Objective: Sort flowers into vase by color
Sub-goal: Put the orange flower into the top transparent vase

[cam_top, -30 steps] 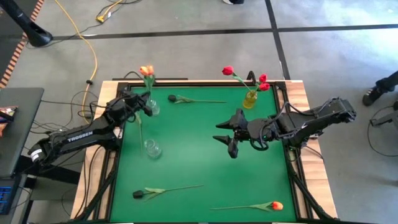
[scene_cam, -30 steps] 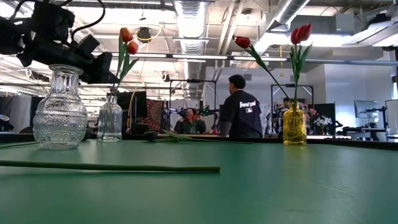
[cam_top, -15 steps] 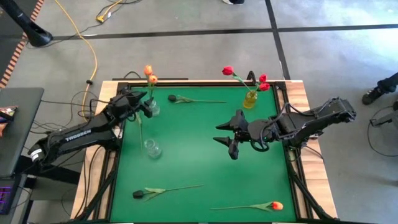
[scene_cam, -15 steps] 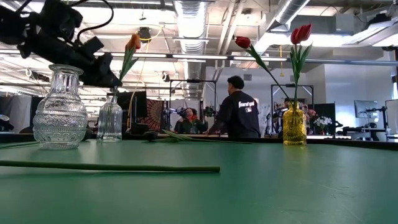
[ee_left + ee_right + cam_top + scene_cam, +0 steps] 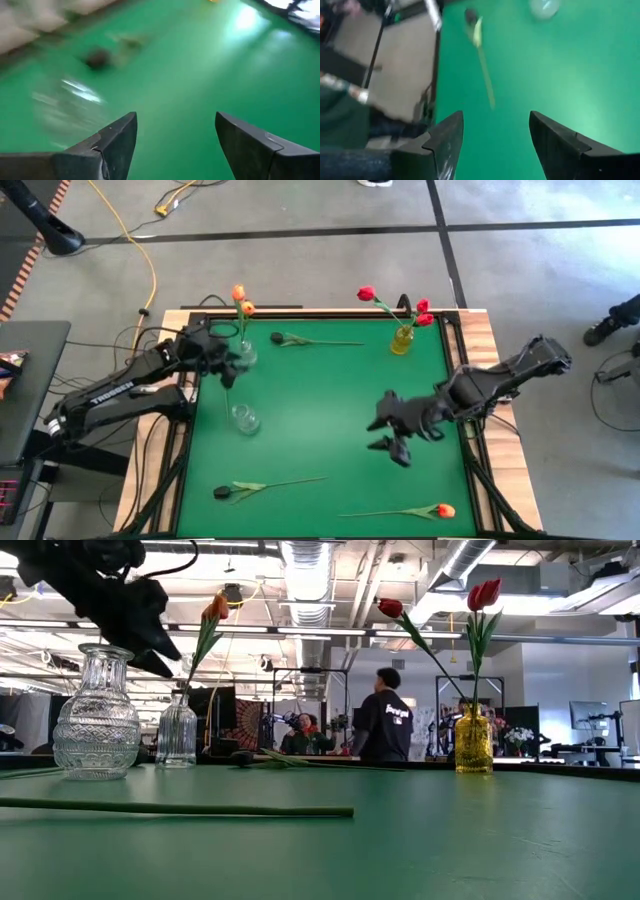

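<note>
Two orange flowers [image 5: 240, 300] stand with their stems in a ribbed clear vase [image 5: 244, 354] at the far left. My left gripper [image 5: 227, 368] hangs open just beside that vase, above the table, with nothing between its fingers [image 5: 120, 140]. Red flowers [image 5: 420, 312] stand in a yellow vase [image 5: 402, 340] at the far right. One dark flower [image 5: 277, 337] lies near the far edge. Another dark flower [image 5: 222, 492] and an orange flower [image 5: 445, 510] lie near the front edge. My right gripper [image 5: 388, 438] hovers open over the table's right half.
An empty round clear vase [image 5: 243, 418] stands at the left, between the ribbed vase and the front dark flower. In the low view a long green stem [image 5: 180, 808] lies across the foreground. People stand in the room beyond the table's far edge [image 5: 385, 725].
My left gripper has opened and let go of the orange flower's stem, then moved a little toward the table's near edge. The flower stays in the ribbed vase, leaning beside the other. My right gripper has moved toward the near edge and tipped downward.
</note>
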Robot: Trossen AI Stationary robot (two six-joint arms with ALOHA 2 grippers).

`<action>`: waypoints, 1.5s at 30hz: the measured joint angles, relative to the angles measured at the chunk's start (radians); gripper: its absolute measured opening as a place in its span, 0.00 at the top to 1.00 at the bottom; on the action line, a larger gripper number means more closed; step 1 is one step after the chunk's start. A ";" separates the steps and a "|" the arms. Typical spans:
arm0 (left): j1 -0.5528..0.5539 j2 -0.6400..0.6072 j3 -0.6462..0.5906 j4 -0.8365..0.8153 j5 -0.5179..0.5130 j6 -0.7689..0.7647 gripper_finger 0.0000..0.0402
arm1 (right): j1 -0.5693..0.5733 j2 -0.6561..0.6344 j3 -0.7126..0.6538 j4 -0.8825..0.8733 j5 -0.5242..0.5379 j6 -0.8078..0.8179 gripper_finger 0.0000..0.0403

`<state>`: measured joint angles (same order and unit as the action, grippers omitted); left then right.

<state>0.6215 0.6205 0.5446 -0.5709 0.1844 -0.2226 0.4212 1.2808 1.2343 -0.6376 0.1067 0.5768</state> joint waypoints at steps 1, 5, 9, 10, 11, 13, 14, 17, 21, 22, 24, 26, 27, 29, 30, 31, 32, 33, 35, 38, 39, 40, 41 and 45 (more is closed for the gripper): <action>-0.015 0.000 0.000 -0.022 0.059 -0.026 0.36 | 0.025 0.000 0.000 -0.014 -0.005 0.010 0.37; -0.102 0.000 0.000 -0.086 0.196 -0.105 0.36 | 0.113 0.000 0.000 -0.020 -0.001 0.055 0.37; -0.229 0.000 0.000 -0.079 0.192 -0.179 0.36 | 0.178 0.000 0.000 -0.021 0.024 0.090 0.37; -0.263 0.001 0.000 -0.063 0.180 -0.214 0.36 | 0.192 0.001 0.000 -0.021 0.025 0.090 0.37; -0.298 0.002 0.000 -0.037 0.165 -0.259 0.36 | 0.206 0.007 0.000 -0.019 0.026 0.098 0.37; -0.373 0.005 0.000 0.034 0.118 -0.335 0.36 | 0.230 0.019 0.001 -0.019 0.026 0.128 0.37; -0.414 0.010 0.000 0.085 0.089 -0.356 0.36 | 0.244 0.031 0.001 -0.023 0.026 0.142 0.37; -0.533 0.032 0.000 0.241 -0.015 -0.378 0.36 | 0.273 0.071 0.001 -0.022 0.024 0.184 0.37; -0.670 0.107 0.000 0.474 -0.152 -0.346 0.36 | 0.309 0.137 0.001 -0.027 0.022 0.211 0.37; -0.699 0.134 0.000 0.537 -0.179 -0.332 0.36 | 0.315 0.154 0.001 -0.032 0.019 0.212 0.37; -0.747 0.187 0.007 0.628 -0.222 -0.305 0.36 | 0.323 0.183 0.001 -0.037 -0.004 0.213 0.37; -0.784 0.255 0.034 0.680 -0.251 -0.271 0.36 | 0.325 0.211 0.001 -0.044 -0.026 0.213 0.37; -0.800 0.293 0.056 0.689 -0.258 -0.244 0.36 | 0.324 0.225 0.001 -0.049 -0.036 0.214 0.37; -0.824 0.366 0.106 0.686 -0.268 -0.187 0.36 | 0.323 0.254 0.001 -0.061 -0.059 0.227 0.37; -0.833 0.407 0.136 0.688 -0.268 -0.158 0.36 | 0.323 0.267 0.001 -0.070 -0.073 0.234 0.37; -0.840 0.446 0.166 0.684 -0.267 -0.125 0.36 | 0.323 0.282 0.001 -0.080 -0.092 0.236 0.37; -0.845 0.482 0.196 0.667 -0.267 -0.093 0.36 | 0.322 0.295 0.001 -0.087 -0.111 0.238 0.37; -0.847 0.518 0.230 0.646 -0.267 -0.063 0.36 | 0.323 0.308 0.001 -0.094 -0.131 0.238 0.37; -0.849 0.577 0.288 0.600 -0.268 -0.020 0.36 | 0.323 0.332 0.001 -0.106 -0.167 0.239 0.37; -0.844 0.651 0.357 0.538 -0.265 0.017 0.36 | 0.324 0.358 0.001 -0.114 -0.189 0.238 0.37; -0.841 0.671 0.376 0.519 -0.257 0.027 0.36 | 0.326 0.363 0.001 -0.116 -0.189 0.238 0.37; -0.839 0.688 0.392 0.508 -0.244 0.036 0.36 | 0.332 0.366 0.001 -0.115 -0.188 0.238 0.37; -0.836 0.704 0.404 0.505 -0.233 0.043 0.36 | 0.336 0.370 0.001 -0.113 -0.185 0.238 0.37; -0.831 0.750 0.425 0.508 -0.211 0.047 0.36 | 0.358 0.376 0.001 -0.122 -0.169 0.242 0.37</action>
<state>-0.2091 1.3704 0.9698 -0.0631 -0.0270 -0.1761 0.7788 1.6569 1.2350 -0.7596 -0.0628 0.8192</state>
